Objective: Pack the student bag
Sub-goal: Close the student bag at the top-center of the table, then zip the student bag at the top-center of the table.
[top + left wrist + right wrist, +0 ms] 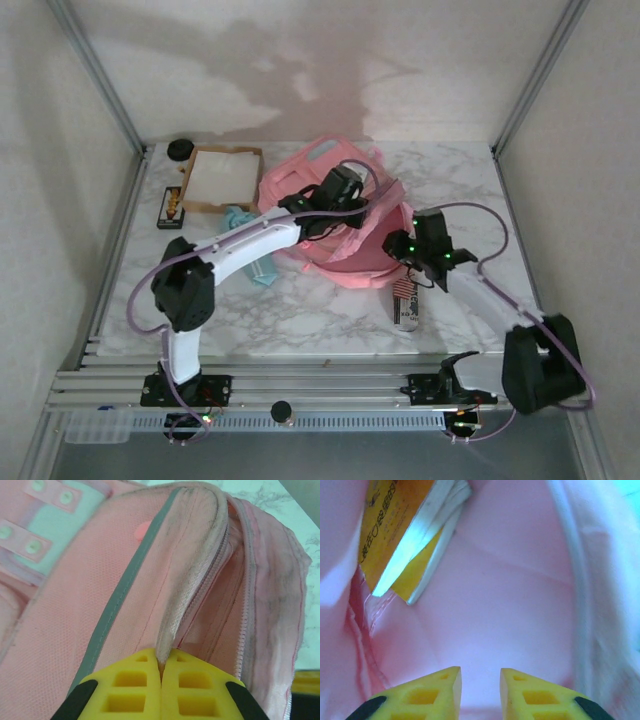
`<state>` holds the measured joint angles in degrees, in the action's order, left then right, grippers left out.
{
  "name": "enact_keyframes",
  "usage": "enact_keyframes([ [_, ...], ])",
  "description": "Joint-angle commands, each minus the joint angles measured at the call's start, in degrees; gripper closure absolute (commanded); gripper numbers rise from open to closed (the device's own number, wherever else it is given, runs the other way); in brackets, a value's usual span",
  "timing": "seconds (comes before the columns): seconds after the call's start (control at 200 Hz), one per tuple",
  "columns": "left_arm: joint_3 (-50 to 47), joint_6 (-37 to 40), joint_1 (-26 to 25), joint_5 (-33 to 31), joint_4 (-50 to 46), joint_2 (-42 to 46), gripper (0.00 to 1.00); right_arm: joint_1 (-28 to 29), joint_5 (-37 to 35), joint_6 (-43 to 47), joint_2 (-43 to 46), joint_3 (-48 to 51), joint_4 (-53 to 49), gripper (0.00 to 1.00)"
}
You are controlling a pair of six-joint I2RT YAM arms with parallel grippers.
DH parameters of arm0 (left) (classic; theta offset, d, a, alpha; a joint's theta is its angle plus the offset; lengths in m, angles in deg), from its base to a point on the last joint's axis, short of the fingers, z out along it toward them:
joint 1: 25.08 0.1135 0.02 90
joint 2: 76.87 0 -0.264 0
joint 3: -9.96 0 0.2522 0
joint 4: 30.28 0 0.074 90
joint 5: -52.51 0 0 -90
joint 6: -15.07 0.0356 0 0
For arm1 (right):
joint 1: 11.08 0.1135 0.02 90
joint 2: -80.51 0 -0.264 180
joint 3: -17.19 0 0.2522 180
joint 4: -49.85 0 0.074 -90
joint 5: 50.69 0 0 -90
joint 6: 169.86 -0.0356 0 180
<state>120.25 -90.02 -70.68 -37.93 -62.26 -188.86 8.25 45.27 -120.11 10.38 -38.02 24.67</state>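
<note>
The student bag (pixel 352 262) lies on the marble worktop (pixel 300 325), just above the middle of the overhead frame. Its mouth seems turned toward the right side of the picture.

My left claw (pixel 161 677) is closed tight on the bag's opening edge. In its own camera the two yellow fingers meet at the bottom centre, pinching the folded pink rim and its zip tape, and the flap rises away toward the upper right. My right claw (pixel 480 690) is parted with nothing between its fingers, and it looks into pink lining. A yellow-covered book (pixel 395 527) leans in the upper left of that frame, apparently inside the bag.

I judge this bag soft and limp all over. The cloth sags and creases wherever it is not held, so the mouth would likely fall closed if my left claw let go. It looks light with so little in it, and I expect it would slide on the smooth worktop if pushed from inside. The woven outer cloth should give decent grip. The thin lining seems slicker and apt to bunch or snag on a fingertip.

The best hold, I think, is where I have it: the bound rim beside the zip, doubled and stiffer than the panels. The grey trim band (pixel 120 600) might serve too. I would avoid pinching a single layer of lining.
</note>
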Motion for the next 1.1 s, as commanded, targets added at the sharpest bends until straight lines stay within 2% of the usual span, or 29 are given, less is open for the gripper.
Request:
enact_keyframes([
  [0.0, 5.58, -5.37, -0.27, 1.66, 2.25, -3.76, 0.97, -0.53, -6.27, 3.55, 3.33, -1.57, -13.61, 0.72],
  [0.07, 7.70, -5.30, -0.69, 0.41, -2.11, -4.54, 0.90, 1.01, -6.14, 4.36, 5.11, -4.12, -16.68, 0.71],
  [0.135, 6.70, -5.82, -0.51, -1.39, -3.98, -2.56, 0.62, 4.42, -8.04, 3.69, 5.42, -6.90, -19.53, 0.69],
  [0.165, 5.64, -5.90, -0.29, -0.92, -4.40, -0.98, 0.54, 6.37, -9.25, 3.08, 5.00, -8.32, -21.11, 0.69],
  [0.24, -0.53, -6.75, 0.44, -0.34, -2.05, 6.08, 0.43, 11.41, -10.76, 0.75, 2.88, -11.07, -24.06, 0.67],
  [0.325, -10.61, -10.43, 3.17, 1.82, 3.18, 14.66, 0.35, 18.11, -11.49, -3.29, -0.35, -12.99, -24.52, 0.65],
  [0.396, -18.35, -14.55, 6.52, 3.56, 5.60, 20.91, 0.33, 25.26, -12.43, -7.23, -4.26, -14.94, -23.48, 0.58],
  [0.466, -25.48, -17.26, 9.18, 1.82, 6.43, 26.76, 0.33, 30.74, -13.65, -10.52, -9.36, -17.64, -22.02, 0.54],
  [0.646, -39.15, -21.91, 13.98, 1.99, 9.56, 37.55, 0.32, 38.19, -16.38, -17.04, -24.30, -26.00, -20.65, 0.48],
  [0.731, -43.82, -24.15, 16.14, 2.16, 10.67, 40.62, 0.32, 38.53, -17.82, -20.69, -28.99, -28.48, -21.52, 0.46],
  [0.916, -50.05, -26.44, 18.09, 3.59, 13.66, 45.57, 0.32, 37.96, -17.18, -24.79, -33.80, -29.14, -14.59, 0.48],
  [1.021, -51.67, -27.14, 18.35, 3.44, 14.19, 46.20, 0.31, 36.68, -16.02, -27.10, -35.81, -28.68, -11.67, 0.55],
  [1.097, -52.59, -27.87, 18.70, 3.27, 14.32, 46.41, 0.31, 36.65, -18.81, -27.86, -36.86, -29.61, -11.06, 0.58],
])
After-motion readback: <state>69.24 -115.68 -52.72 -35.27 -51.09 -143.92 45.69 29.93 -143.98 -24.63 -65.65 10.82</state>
